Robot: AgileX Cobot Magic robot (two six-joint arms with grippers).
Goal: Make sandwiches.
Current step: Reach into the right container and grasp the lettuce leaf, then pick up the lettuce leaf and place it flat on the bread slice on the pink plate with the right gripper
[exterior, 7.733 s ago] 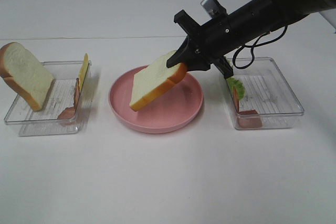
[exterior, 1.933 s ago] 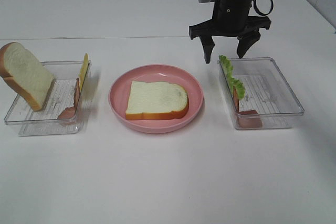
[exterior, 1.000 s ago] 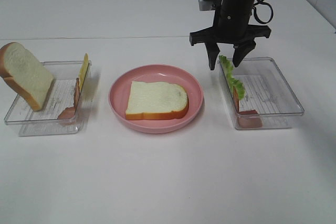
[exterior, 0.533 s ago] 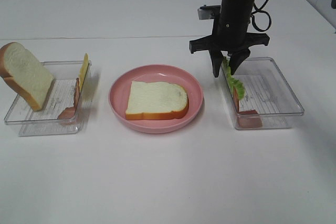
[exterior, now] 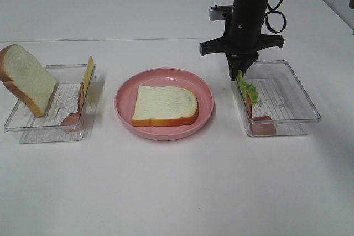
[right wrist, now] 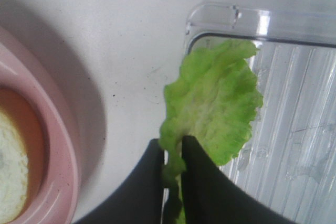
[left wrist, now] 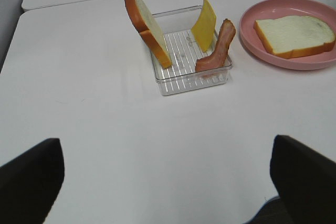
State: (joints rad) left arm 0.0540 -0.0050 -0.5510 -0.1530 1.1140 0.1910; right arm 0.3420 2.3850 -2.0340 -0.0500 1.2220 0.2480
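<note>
Exterior high view: right gripper (exterior: 241,73) points straight down at left wall of right clear tray (exterior: 298,115). Right wrist view: jaws pinched together on edge of lettuce leaf (right wrist: 215,103), which stands along that wall. Bacon strip (exterior: 261,126) at tray front. Bread slice (exterior: 165,105) flat on pink plate (exterior: 123,109). Left clear tray (exterior: 33,128): second bread slice (exterior: 26,78) leaning, cheese square (exterior: 88,74) and second bacon strip (exterior: 81,98) upright. Left gripper (left wrist: 165,148) jaws wide apart, empty, above table.

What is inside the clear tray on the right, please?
A lettuce leaf stands along its inner wall, pinched by the right hand, with a bacon strip at the near end. The strip hides part of the lettuce.
</note>
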